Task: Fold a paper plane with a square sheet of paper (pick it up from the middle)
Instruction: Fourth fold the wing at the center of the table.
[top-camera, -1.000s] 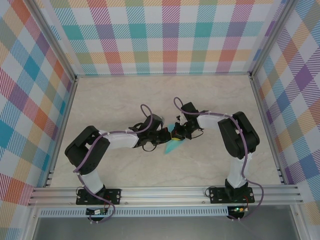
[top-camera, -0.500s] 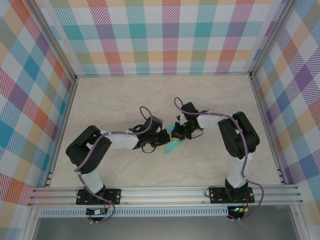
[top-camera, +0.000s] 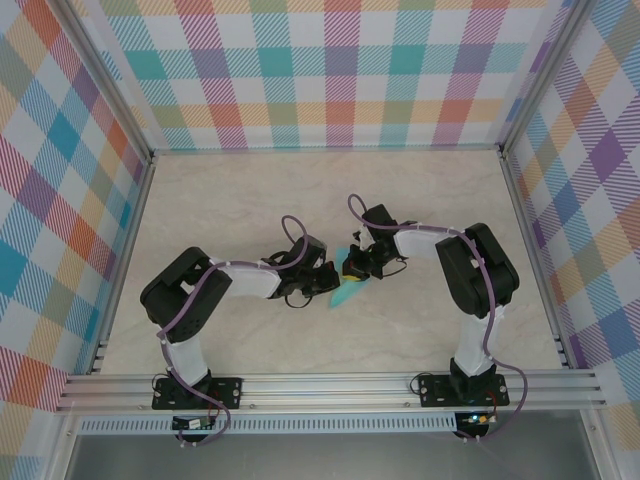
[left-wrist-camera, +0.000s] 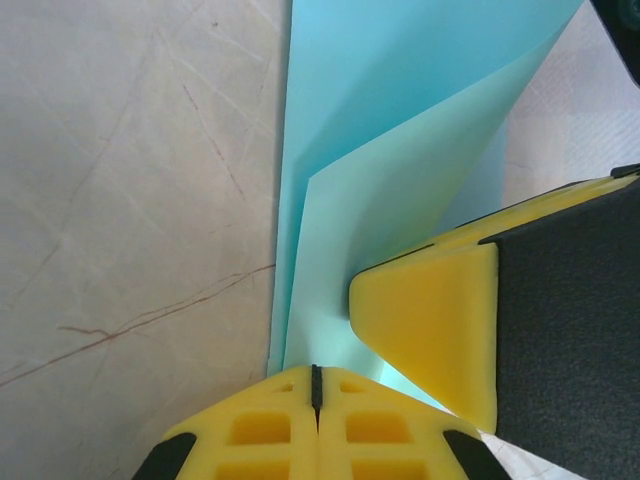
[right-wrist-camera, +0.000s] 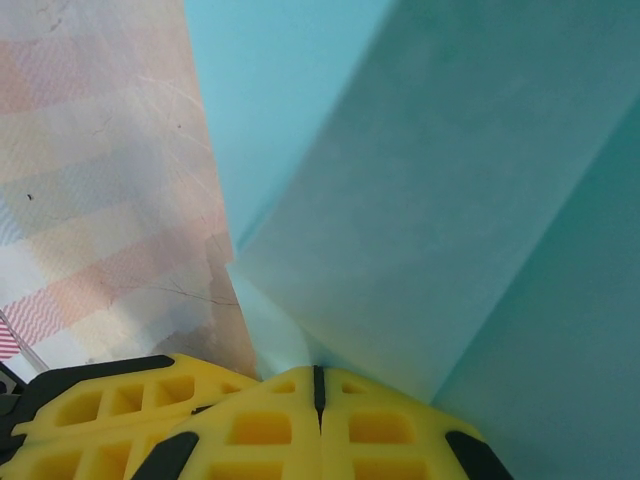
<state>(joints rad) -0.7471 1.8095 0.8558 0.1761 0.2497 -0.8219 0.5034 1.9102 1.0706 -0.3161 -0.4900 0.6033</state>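
Sheet of paper (top-camera: 348, 291): turquoise, folded into overlapping layers, held at mid-desk between the two claws, with its free end pointing toward the arm bases.
Left claw (top-camera: 327, 278): closed with no gap and pinching the paper's edge. In the left wrist view the layers fan away from its tips.
Right claw (top-camera: 357, 267): also clamped onto the paper, from the opposite side. Its yellow finger (left-wrist-camera: 430, 330) lies on the paper just beside the left claw's tips.
Desk (top-camera: 220, 200): pale, marbled, faintly scratched beside the paper.
Walls (top-camera: 340, 70): plaid panels on three sides.
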